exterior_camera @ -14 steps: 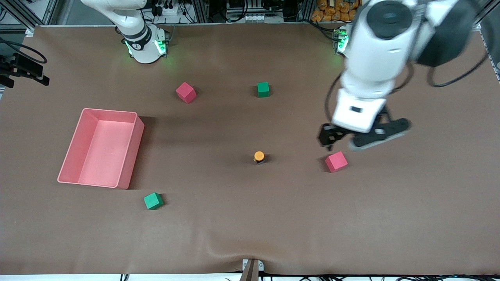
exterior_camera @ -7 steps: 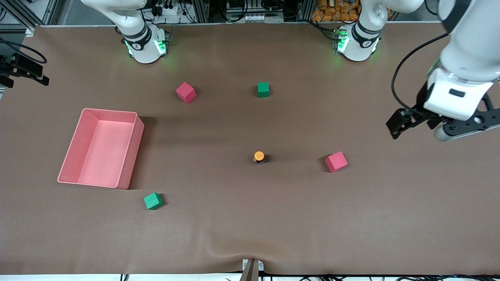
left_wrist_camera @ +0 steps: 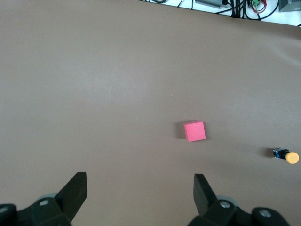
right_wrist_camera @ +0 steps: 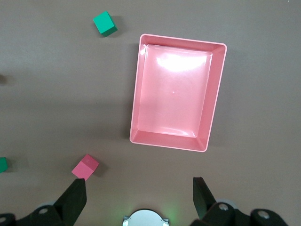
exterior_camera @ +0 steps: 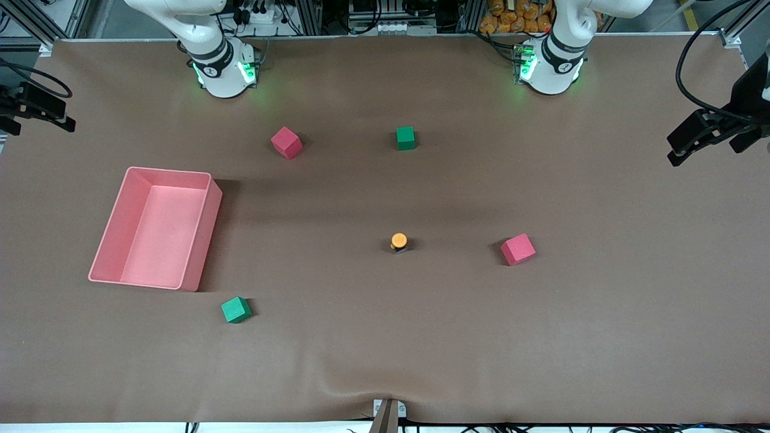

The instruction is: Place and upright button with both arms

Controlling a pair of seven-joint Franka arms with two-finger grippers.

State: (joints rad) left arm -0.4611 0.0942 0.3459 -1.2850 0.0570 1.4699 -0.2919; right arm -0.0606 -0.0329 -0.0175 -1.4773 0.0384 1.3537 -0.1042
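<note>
At the right arm's end of the table [exterior_camera: 385, 361] lies a pink tray [exterior_camera: 123, 225], open side up, with nothing in it. In the right wrist view this tray shows from above, and the right gripper [right_wrist_camera: 138, 200] hangs high over the table near the right arm's base, with its 2 fingers spread wide and nothing between them. Of the right arm, only the base, lower links and gripper show in the front view.

A green cube [exterior_camera: 236, 310] sits nearer to the front camera than the tray. A red cube [exterior_camera: 286, 142] sits close to the right arm's base, and a second green cube [exterior_camera: 405, 138] stands beside it toward the left arm's end.

The button [exterior_camera: 398, 242] stands on the brown cloth about in the middle of the table, orange cap up on its black body, with nothing touching it. Another red cube [exterior_camera: 518, 249] sits beside it, toward the left arm's end.

The left gripper [exterior_camera: 716, 135] is up in the air over the edge of the table at the left arm's end, well apart from the button. Its 2 fingers are wide apart and empty, as the left wrist view shows.
</note>
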